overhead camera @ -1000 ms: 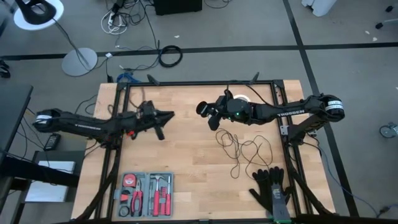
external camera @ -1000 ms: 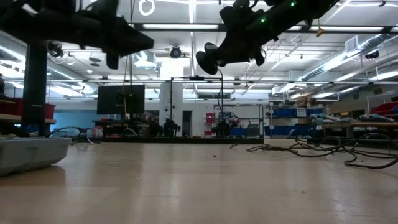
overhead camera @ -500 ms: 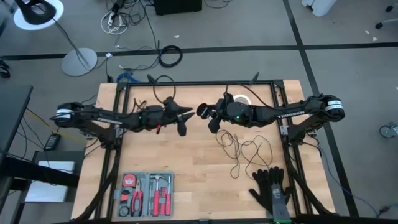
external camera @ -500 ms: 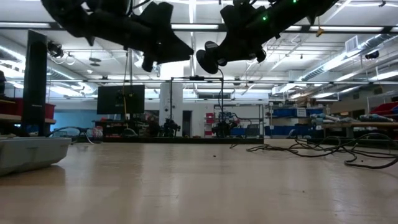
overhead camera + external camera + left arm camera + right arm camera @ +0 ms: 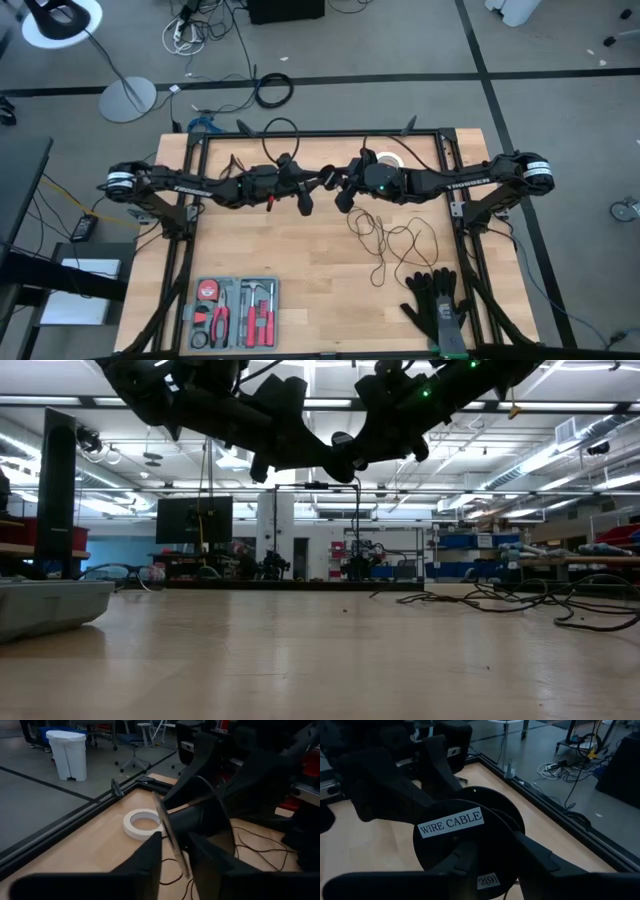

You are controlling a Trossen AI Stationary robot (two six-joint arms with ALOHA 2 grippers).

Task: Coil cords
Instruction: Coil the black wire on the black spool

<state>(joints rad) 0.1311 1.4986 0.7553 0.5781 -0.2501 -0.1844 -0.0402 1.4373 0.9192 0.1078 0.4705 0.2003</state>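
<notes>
A small round black spool (image 5: 465, 835) labelled "WIRE CABLE" is held up over the table's far middle by my right gripper (image 5: 345, 188), which is shut on it. The spool also shows in the high view (image 5: 327, 178) and the low view (image 5: 342, 455). A very thin black cord (image 5: 395, 240) lies in loose loops on the table below and to the right. My left gripper (image 5: 305, 190) is open, right beside the spool. In the left wrist view one thin flange of the spool (image 5: 172, 845) stands between its two fingers. My right gripper holds the spool at the lower edge of its labelled flange (image 5: 487, 881), between its two fingers. The fingers come about level from the table's right. The spool is lifted clear of the table. The fingers hide the exact place of contact. My left gripper's fingers flank the flange; I cannot tell whether they touch it.
A white tape ring (image 5: 385, 158) lies on the table near the far edge, also in the left wrist view (image 5: 143, 822). A tool tray (image 5: 235, 312) sits at the near left and black gloves (image 5: 435, 305) at the near right. A black frame (image 5: 320, 134) rims the table.
My left gripper has gone toward the table's right edge, up to the spool, and now stands with its fingers about the spool's flange. My right gripper and the spool have kept still.
</notes>
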